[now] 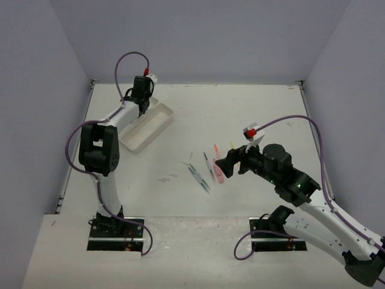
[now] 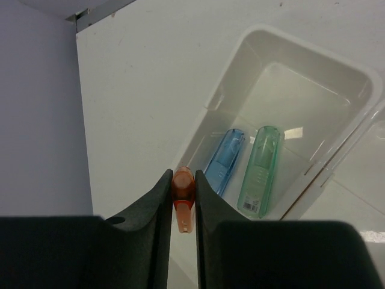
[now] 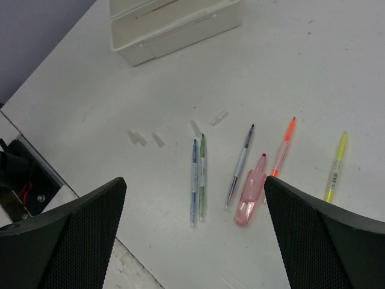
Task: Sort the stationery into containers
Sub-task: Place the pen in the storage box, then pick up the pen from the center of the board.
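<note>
My left gripper is shut on a stubby orange marker and holds it above the near left corner of a white tray. A blue marker and a green marker lie in that tray. In the top view this gripper hovers over the trays at the back left. My right gripper is open and empty above the loose items: a blue pen, a green pen, a grey pen, a pink marker, an orange pen and a yellow pen.
A second tray adjoins the first on its right. Both trays show at the top of the right wrist view. Small clear caps lie scattered left of the pens. Grey walls enclose the white table on three sides.
</note>
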`<state>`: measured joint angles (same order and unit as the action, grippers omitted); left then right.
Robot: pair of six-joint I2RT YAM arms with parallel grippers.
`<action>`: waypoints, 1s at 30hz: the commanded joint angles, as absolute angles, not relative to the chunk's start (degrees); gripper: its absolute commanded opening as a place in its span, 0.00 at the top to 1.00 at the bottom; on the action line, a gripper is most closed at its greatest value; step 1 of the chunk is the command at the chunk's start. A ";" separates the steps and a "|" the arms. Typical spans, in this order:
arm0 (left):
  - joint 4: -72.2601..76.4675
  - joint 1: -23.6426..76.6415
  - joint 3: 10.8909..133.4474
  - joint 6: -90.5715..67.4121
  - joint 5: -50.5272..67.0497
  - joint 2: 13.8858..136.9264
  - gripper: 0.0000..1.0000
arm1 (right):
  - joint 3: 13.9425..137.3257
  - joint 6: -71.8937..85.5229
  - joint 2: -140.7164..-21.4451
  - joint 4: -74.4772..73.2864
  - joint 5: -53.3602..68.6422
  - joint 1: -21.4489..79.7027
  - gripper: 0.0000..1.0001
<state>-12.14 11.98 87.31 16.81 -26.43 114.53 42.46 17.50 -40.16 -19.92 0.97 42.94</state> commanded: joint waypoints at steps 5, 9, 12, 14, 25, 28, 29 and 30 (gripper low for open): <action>-13.77 11.34 90.53 14.55 -28.59 117.23 0.38 | 42.86 19.22 -42.21 -21.38 -3.09 42.60 0.01; -17.09 11.50 91.51 9.55 -27.65 112.99 0.26 | 44.76 21.16 -50.31 -22.85 -4.78 41.84 0.01; -20.60 12.44 92.30 3.70 -26.01 104.98 0.15 | 45.99 22.20 -54.83 -22.70 -6.21 41.52 0.01; -22.16 12.66 91.09 -3.48 -22.73 97.78 0.00 | 46.81 23.30 -59.31 -22.76 -7.73 40.78 0.02; -23.34 12.66 64.38 -20.23 -4.80 56.99 0.00 | 49.62 27.20 -72.63 -24.94 -9.27 39.95 0.20; -24.80 12.66 58.33 -19.36 -6.54 49.62 0.00 | 49.94 27.78 -74.25 -24.82 -9.46 41.18 0.25; -25.15 12.66 56.56 -19.41 -5.86 47.50 0.00 | 50.28 28.06 -74.48 -24.94 -9.63 42.15 0.27; -25.72 12.66 54.78 -19.75 -5.18 45.42 0.00 | 51.22 28.41 -75.72 -25.10 -10.60 44.15 0.29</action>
<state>-20.59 12.56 62.02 -17.97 -7.80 49.13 47.49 26.15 -73.87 -24.34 -7.25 40.39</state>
